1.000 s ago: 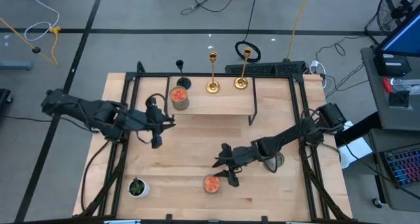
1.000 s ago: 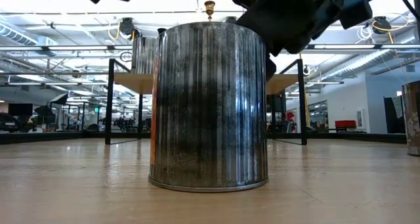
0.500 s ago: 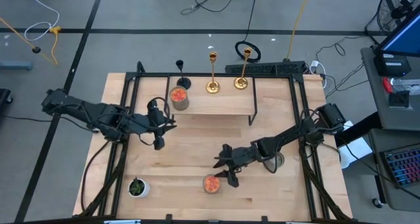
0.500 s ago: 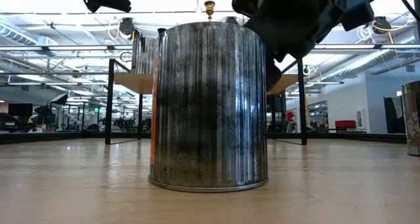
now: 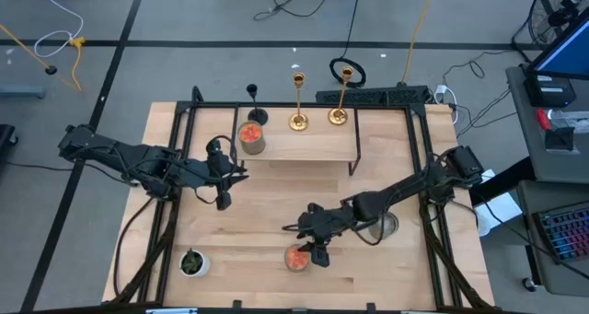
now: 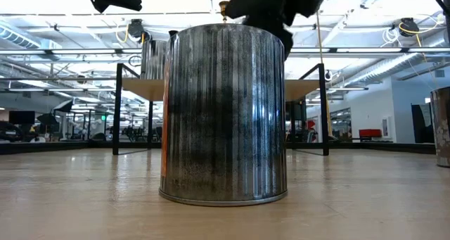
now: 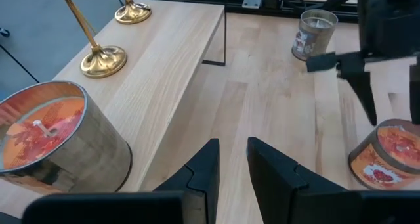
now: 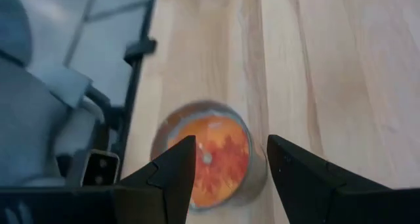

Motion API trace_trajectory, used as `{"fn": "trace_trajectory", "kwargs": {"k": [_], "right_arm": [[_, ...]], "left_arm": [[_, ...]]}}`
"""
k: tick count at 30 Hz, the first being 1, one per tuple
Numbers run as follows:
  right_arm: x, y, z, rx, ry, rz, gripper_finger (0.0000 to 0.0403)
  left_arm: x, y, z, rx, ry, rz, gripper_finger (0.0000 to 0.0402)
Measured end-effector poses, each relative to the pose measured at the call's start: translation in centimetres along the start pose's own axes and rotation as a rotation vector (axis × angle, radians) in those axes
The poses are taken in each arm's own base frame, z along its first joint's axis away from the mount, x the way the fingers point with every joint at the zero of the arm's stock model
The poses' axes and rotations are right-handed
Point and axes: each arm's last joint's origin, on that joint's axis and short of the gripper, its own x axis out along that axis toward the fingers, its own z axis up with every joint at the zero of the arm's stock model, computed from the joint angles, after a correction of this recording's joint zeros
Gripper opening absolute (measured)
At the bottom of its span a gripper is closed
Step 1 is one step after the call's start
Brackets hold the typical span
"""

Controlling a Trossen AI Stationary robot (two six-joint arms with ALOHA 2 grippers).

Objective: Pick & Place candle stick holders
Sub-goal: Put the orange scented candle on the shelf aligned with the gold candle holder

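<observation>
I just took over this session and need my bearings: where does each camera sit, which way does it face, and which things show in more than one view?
High view: overhead, straight down; both arms, gold candlesticks on the shelf.
Low view: table height, level across; ribbed tin fills it, arm parts above.
Left wrist view: past the left gripper toward the shelf and the tin candle on it.
Right wrist view: down past the right gripper, jaws open, onto the orange candle.
Shared: that candle shows in the high, left wrist and right wrist views.

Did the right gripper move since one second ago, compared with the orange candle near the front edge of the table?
Yes. In the high view the right gripper, open, has moved only slightly and still sits directly over the orange candle, which stayed put.
</observation>
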Motion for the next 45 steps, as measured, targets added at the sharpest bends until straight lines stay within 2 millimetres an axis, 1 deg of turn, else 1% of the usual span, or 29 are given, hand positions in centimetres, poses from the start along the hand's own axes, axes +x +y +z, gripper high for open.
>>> {"fn": "trace_trajectory", "kwargs": {"k": [2,4,8,10,14,18,28,30,33,35,38,42,45], "right_arm": [[0.4,0.0,0.2,0.014,0.043,-0.026,0.0187],[0.5,-0.2,-0.2,0.036,0.078,-0.045,0.0187],[1.3,-0.4,-0.3,0.065,0.071,-0.045,0.0187],[1.6,-0.8,-1.1,0.069,0.11,-0.065,0.0187],[1.6,-1.1,-1.4,0.079,0.084,-0.083,0.0182],[1.6,-1.4,-1.5,0.081,0.082,-0.113,0.0148],[1.5,-1.7,-1.9,0.043,0.119,-0.145,0.0015],[1.5,-1.7,-1.9,0.034,0.125,-0.136,0.0009],[1.5,-1.9,-1.8,0.037,0.125,-0.14,0.0011],[0.9,-1.9,-1.7,0.04,0.135,-0.144,0.0007],[-0.6,-2.1,-1.3,0.047,0.152,-0.167,0.0005],[-4.1,-2.2,-0.2,0.062,0.149,-0.192,0.0003],[-6.7,-2.2,0.9,0.053,0.078,-0.236,0.0003]], "left_arm": [[0.0,0.0,0.0,0.001,0.0,0.0,0.0085],[0.0,0.0,0.0,0.002,0.001,0.0,0.0085],[0.0,0.0,0.0,0.006,0.002,0.0,0.0085],[0.0,0.0,0.0,0.018,0.002,0.0,0.0085],[0.0,0.0,-0.1,0.027,0.007,0.001,0.0085],[0.0,0.0,-0.1,0.027,0.008,0.001,0.0085],[0.0,0.0,-0.1,0.027,0.008,0.0,0.0085],[0.0,0.0,-0.1,0.027,0.008,-0.001,0.0085],[0.0,0.0,-0.1,0.027,0.008,-0.001,0.0085],[0.0,0.0,-0.1,0.027,0.008,-0.002,0.0085],[0.0,0.0,-0.1,0.027,0.008,-0.002,0.0085],[0.0,0.0,-0.1,0.026,0.007,-0.002,0.0085],[0.0,0.0,-0.1,0.026,0.006,-0.002,0.0085]]}}
